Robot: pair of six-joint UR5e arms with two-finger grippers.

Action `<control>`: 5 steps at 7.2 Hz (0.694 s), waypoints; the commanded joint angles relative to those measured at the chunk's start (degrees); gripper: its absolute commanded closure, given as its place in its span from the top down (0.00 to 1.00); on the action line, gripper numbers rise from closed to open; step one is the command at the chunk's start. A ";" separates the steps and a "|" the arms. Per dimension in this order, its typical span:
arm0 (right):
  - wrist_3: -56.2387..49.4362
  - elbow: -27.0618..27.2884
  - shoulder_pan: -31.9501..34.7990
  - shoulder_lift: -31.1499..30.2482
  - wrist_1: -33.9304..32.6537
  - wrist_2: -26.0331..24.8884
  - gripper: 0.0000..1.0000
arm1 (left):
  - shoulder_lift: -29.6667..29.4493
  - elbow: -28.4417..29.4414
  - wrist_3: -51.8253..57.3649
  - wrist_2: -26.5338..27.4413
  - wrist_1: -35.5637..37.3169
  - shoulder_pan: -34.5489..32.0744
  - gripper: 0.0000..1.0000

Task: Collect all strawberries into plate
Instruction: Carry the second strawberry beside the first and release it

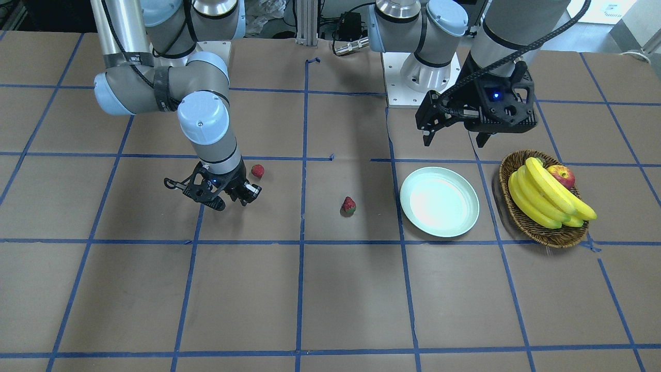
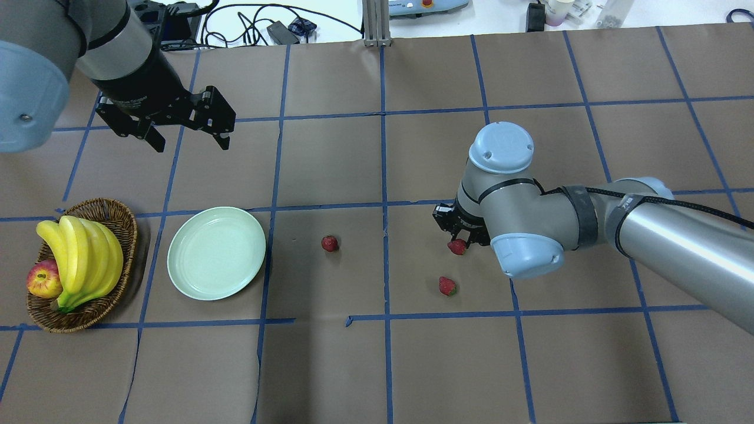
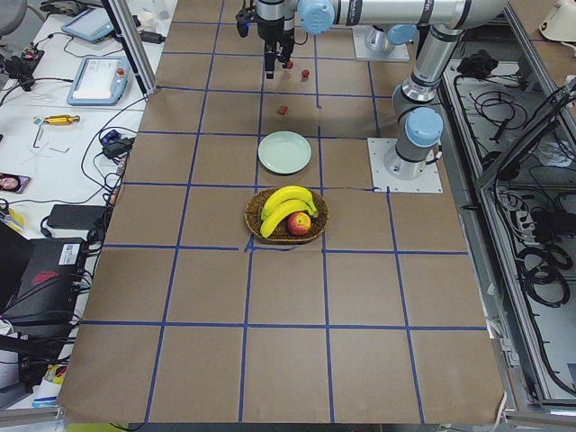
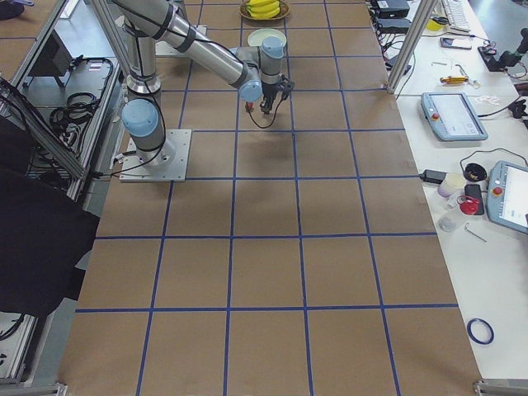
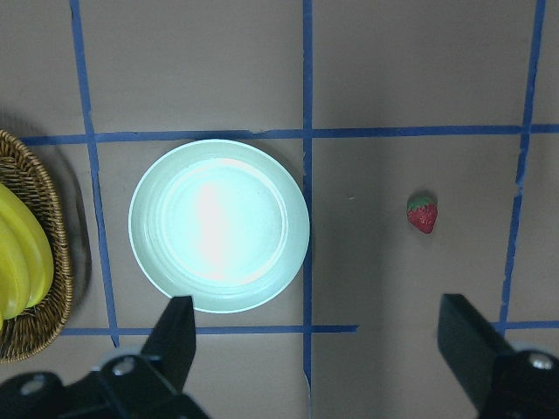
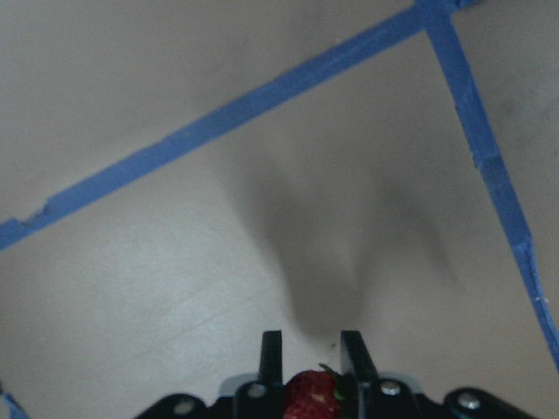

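My right gripper point(image 6: 311, 337) is shut on one small red strawberry point(image 6: 310, 394), held just above the brown table; it also shows under the wrist in the overhead view, strawberry point(image 2: 457, 246). A second strawberry point(image 2: 447, 286) lies close by, toward the robot. A third strawberry point(image 1: 348, 206) lies a short way from the pale green plate point(image 1: 417, 217), which holds nothing. My left gripper point(image 2: 188, 140) hangs open and empty above the table, on the far side of the plate point(image 5: 157, 262).
A brown wicker basket point(image 1: 521, 219) with bananas point(image 1: 542, 194) and an apple point(image 1: 562, 174) stands beside the plate, on its outer side. Blue tape lines grid the brown table cover. The arm bases point(image 1: 421, 77) stand at the robot's edge.
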 commanded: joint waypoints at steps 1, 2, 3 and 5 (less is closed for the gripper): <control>0.15 -8.45 2.84 1.06 6.11 1.96 0.10 | -0.07 0.00 0.00 0.00 0.03 0.00 1.00; 0.23 -9.52 6.26 4.38 3.08 3.19 0.00 | -0.07 0.00 0.00 0.00 0.03 0.00 1.00; 0.58 -11.96 9.43 8.07 0.52 3.46 0.00 | -0.07 0.09 0.00 0.00 0.12 0.00 1.00; 0.59 -17.33 15.67 12.92 0.41 4.68 0.05 | -0.24 0.09 -0.09 0.00 0.12 0.00 1.00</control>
